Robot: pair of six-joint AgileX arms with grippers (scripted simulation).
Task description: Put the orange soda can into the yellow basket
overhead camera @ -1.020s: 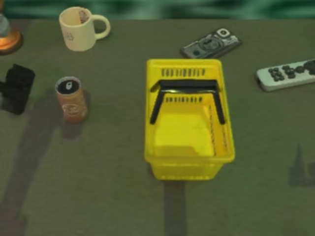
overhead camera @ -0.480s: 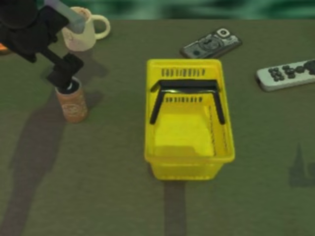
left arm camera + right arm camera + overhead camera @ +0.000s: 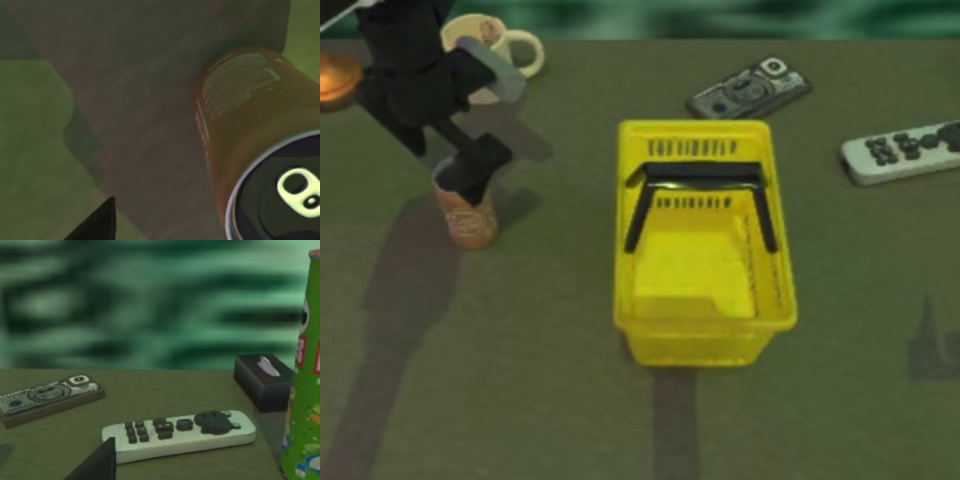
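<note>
The orange soda can (image 3: 466, 214) stands upright on the table's left side, well left of the yellow basket (image 3: 692, 137), which sits in the middle with its black handles folded across it. My left gripper (image 3: 478, 170) hangs open right over the can's top and hides its rim in the top view. In the left wrist view the can (image 3: 250, 120) fills the frame close up, its dark silver-rimmed top and tab showing, with one black fingertip (image 3: 102, 222) off to its side and apart from it. Of my right arm, parked outside the top view, only one fingertip (image 3: 102, 462) shows.
A cream mug (image 3: 490, 55) stands behind the can, partly under my left arm. A bundle of banknotes and a white remote (image 3: 900, 150) lie at the back right. The right wrist view shows a black tissue box (image 3: 262, 380) and a tall green can (image 3: 302, 390).
My left arm has swung in from the left edge to above the can, then shifted a little right and down over its top. The can and basket have not moved.
</note>
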